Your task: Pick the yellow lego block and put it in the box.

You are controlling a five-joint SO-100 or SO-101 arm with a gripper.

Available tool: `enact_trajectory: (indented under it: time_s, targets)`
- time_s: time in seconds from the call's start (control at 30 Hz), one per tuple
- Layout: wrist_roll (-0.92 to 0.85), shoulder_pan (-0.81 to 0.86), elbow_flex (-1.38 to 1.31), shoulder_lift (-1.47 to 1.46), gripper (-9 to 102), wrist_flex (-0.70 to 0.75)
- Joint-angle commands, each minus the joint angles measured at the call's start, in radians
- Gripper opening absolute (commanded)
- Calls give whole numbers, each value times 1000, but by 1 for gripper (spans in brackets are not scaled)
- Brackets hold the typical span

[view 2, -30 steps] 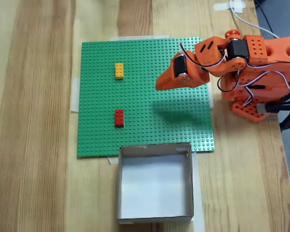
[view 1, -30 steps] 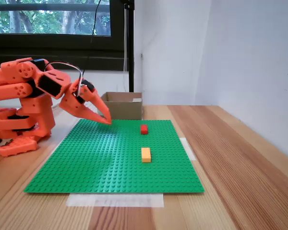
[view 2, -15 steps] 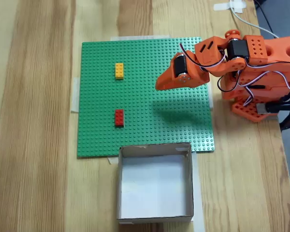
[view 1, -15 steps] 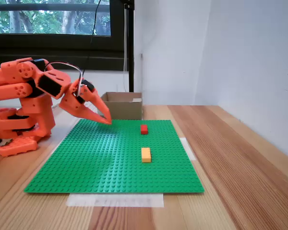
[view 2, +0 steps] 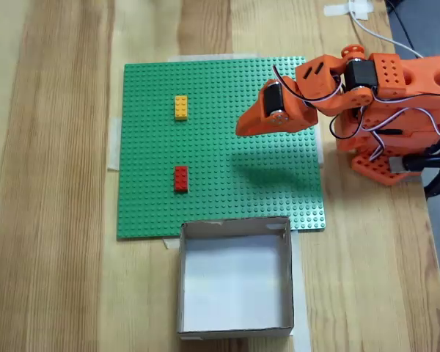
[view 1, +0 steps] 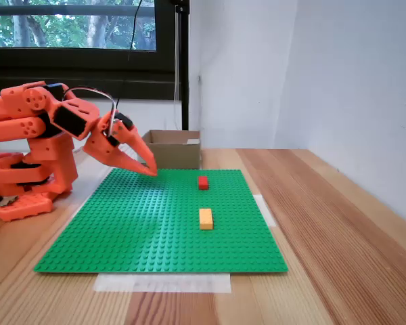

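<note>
On the green mat (view 2: 220, 88) my gripper (view 2: 240, 130) hangs with fingers together and empty, well apart from the yellow block (view 2: 181, 107); the box (view 2: 235, 323) sits past the mat's edge. I judge the red brick (view 2: 180, 178) too far off to be grabbed by mistake; a skewed approach could still knock the yellow one aside.

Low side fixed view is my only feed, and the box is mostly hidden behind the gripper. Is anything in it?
Observer: Nothing; from above the box shows a bare pale floor.
Operator: Is the gripper over the yellow lego block?
Observer: No. From above the gripper hangs over bare green baseplate, well toward the arm's side of the yellow lego block.
Operator: Which brick is nearer the box?
Observer: The red brick; the yellow one lies farther along the same line of studs.
</note>
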Motion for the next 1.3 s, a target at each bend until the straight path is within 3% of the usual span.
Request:
enact_trajectory:
  time_s: [0.0, 0.27, 0.67, 1.27]
  targets:
    - [20, -5, -2, 3, -1, 5]
    - [44, -8, -83, -46, -1, 11]
    - [91, 12, -422, -344, 0, 109]
    - [95, 153, -782, -746, 0, 172]
